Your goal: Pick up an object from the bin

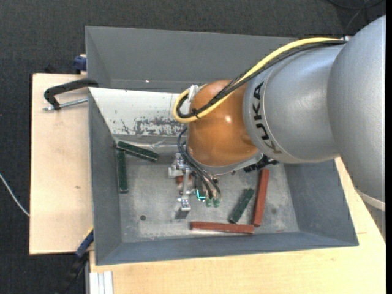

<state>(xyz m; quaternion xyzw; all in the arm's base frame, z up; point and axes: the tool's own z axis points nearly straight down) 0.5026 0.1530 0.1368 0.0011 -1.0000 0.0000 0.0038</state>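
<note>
My gripper (197,204) hangs under the orange wrist cover over the middle of the bin floor. It is open, with bare floor between its fingertips. Closest on its right, a short dark green bar (241,205) lies slanted, and beside that bar a red bar (261,196) stands nearly upright in the view. Just in front of the gripper a second red bar (222,227) lies flat along the bin's near wall. None of these touches the fingers.
Two more dark green bars lie at the left: one slanted (138,152) near the back wall, one (122,171) lengthwise along the left wall. A small dark speck (143,218) sits on the floor at the front left. The arm covers the bin's right rear.
</note>
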